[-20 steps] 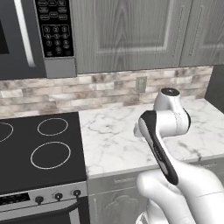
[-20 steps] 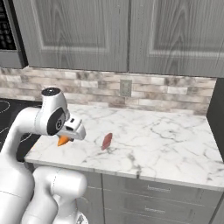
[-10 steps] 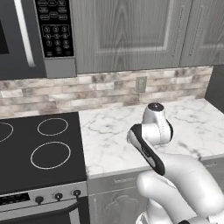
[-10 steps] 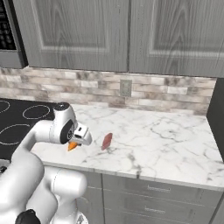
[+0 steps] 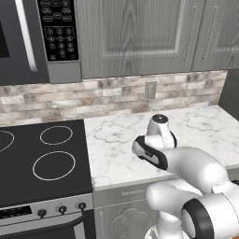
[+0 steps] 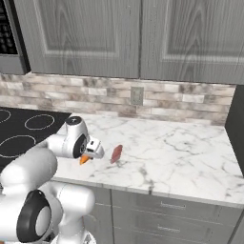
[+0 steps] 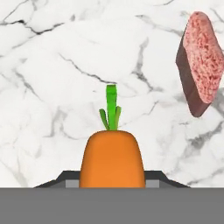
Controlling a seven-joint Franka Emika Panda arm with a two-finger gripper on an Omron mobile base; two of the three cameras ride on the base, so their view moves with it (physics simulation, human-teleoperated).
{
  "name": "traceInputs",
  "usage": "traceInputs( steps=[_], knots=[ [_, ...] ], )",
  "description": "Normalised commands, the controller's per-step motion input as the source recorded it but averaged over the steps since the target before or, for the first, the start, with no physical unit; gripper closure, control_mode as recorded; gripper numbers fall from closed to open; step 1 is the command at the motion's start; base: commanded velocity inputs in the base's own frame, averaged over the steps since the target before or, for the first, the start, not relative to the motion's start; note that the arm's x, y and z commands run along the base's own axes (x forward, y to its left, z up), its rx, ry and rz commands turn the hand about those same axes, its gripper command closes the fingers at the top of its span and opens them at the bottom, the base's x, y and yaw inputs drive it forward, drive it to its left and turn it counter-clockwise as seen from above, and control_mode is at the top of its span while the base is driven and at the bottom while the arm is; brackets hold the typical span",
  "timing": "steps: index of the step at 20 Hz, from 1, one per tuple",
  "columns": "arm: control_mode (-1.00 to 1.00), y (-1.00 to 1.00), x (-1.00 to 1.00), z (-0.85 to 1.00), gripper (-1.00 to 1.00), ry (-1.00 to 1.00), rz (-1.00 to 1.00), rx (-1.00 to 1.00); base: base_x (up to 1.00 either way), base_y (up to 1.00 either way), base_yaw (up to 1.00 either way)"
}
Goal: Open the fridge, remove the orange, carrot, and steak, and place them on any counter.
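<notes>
carrot (image 7: 112, 157) clamped in the end effector (image 6: 90, 155), low over the white marble surface (image 6: 181, 157); steak (image 6: 116, 153) lies just beside. microwave keypad (image 5: 58, 28) text too blurred to read.

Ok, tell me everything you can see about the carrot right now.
The carrot is a smooth, bright orange root with a short green stalk at its end, pointing away from the hand. The gripper holds it between its jaws, over the white marble counter near the front edge. Its orange tip pokes out below the gripper in the right base view. Whether it touches the counter yet cannot be told. The steak lies apart from it, off to one side.
</notes>
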Motion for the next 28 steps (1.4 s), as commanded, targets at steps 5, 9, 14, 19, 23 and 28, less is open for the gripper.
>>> traceInputs(
  steps=[5,9,14,19,23,28],
  knots=[
    [-1.00,0.00,0.43,-0.15,1.00,0.00,0.00,0.00,0.00,0.00,0.00],
    [-1.00,0.00,0.43,-0.20,1.00,0.01,0.00,0.00,0.00,0.00,0.00],
    [-1.00,0.00,0.35,-0.23,1.00,0.01,0.00,0.00,0.00,0.00,0.00],
    [-1.00,0.00,0.21,-0.17,-1.00,0.00,0.00,0.00,0.00,0.00,0.00],
    [-1.00,0.00,0.14,-0.02,-1.00,0.00,0.00,0.01,0.00,0.00,0.00],
    [-1.00,0.00,0.02,0.00,-1.00,-0.01,0.00,0.00,0.00,0.00,0.00]
  ],
)
